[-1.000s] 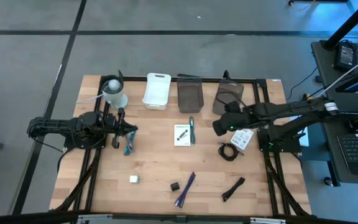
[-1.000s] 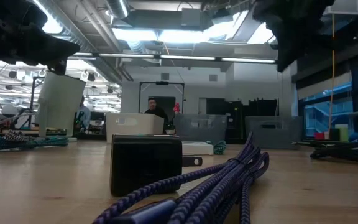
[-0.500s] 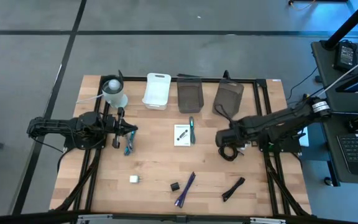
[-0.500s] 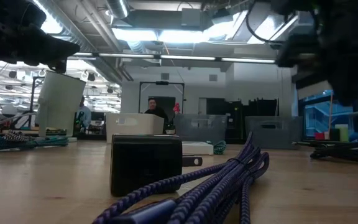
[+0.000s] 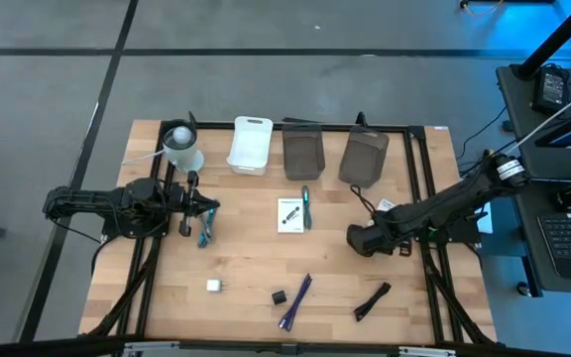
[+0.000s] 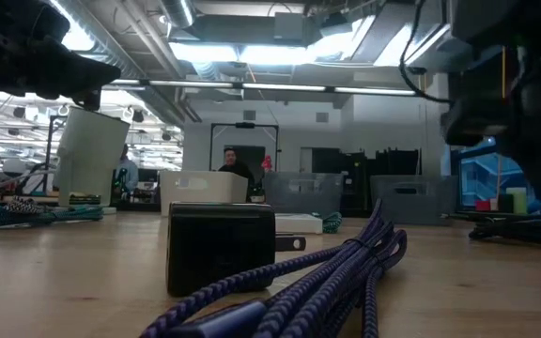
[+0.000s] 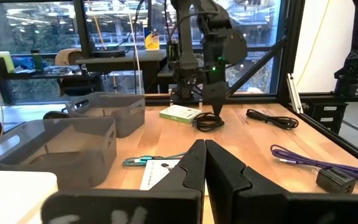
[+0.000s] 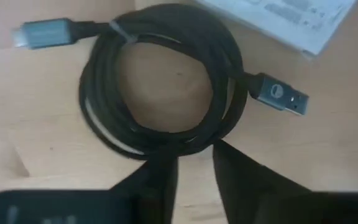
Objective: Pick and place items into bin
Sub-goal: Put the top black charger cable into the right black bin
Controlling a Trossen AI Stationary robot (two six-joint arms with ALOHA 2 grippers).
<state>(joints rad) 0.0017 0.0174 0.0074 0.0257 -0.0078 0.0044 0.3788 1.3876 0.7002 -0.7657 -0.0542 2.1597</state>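
Wooden planks make up the table [image 5: 256,268], which sits on a grey floor with an open workshop of shelves and ceiling lights behind it. One landmark serves for everything: the white bin [image 5: 250,145] at the table's far edge.

Left of the white bin stands a white cup-like container [image 5: 182,149]. Nearer than that and slightly further right, the left gripper [image 5: 206,208] hangs over the table with its fingers pressed together, holding nothing; a teal cable [image 5: 205,234] lies just beside its tip.

Nearer than the white bin and a little left lies a tiny white cube [image 5: 213,286]. Right of the bin and closer to the middle of the table, a white card [image 5: 289,214] lies with a teal cable [image 5: 306,207] along its right edge. Well nearer than these lie a small black cube [image 5: 279,297] and a purple cable [image 5: 295,301].

Right of the white bin stand two grey bins [image 5: 303,153] [image 5: 365,157] side by side on the same far edge. Further right and nearer, the right gripper [image 5: 358,239] is down low over the black coiled cable [image 8: 160,87]; its fingers [image 8: 151,180] are spread slightly, straddling the coil's near edge without pinching it. Another white card [image 8: 284,18] lies just beside the coil. Nearer still, a bundled black cable [image 5: 372,301] lies on the wood.
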